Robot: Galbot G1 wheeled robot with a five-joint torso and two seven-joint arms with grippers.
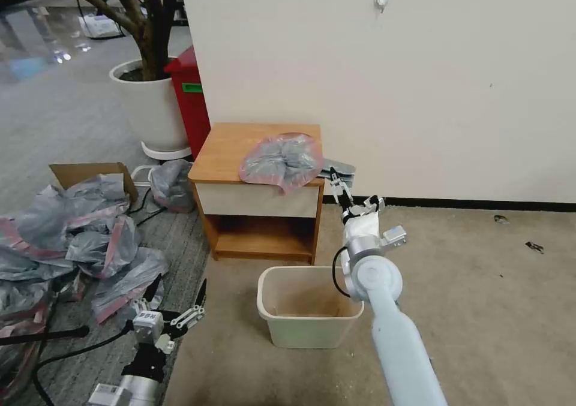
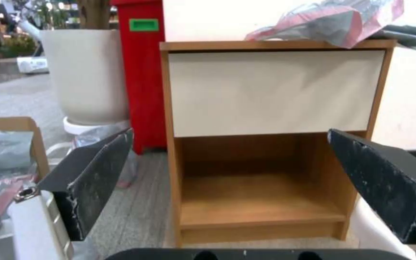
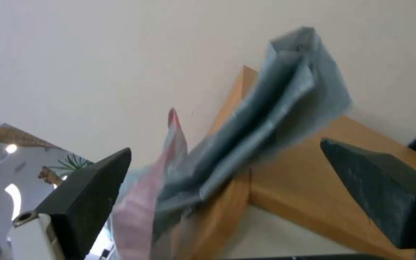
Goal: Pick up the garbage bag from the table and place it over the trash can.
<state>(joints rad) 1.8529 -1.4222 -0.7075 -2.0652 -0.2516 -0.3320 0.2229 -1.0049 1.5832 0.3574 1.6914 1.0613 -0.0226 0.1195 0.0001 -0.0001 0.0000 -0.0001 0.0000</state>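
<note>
We saw the bag (image 1: pixel 282 161) lying crumpled on the right front part of the table (image 1: pixel 231 148), one pink-rimmed flap hanging over the front edge above the drawer. The right gripper (image 1: pixel 338 185) hung just beside the table's right front corner, at about top height, its jaws apart and holding nothing. From those jaws the bag lay to the robot's left and a little farther in, so we judged the coming reach to be a short sideways one toward the overhanging rim. The bag spread wider across the table than deep, as far as the crumpling let us tell. In the right wrist view the grey folds and pink band sat between the two fingers (image 3: pixel 87 187), still beyond them. The left gripper (image 1: pixel 177 301) waited low near the floor, jaws also apart (much the farther of the two). The can (image 1: pixel 309 334) stood on the carpet in front of the table, under the right arm. We counted one bag on the table, one table, one can, two grippers.
</note>
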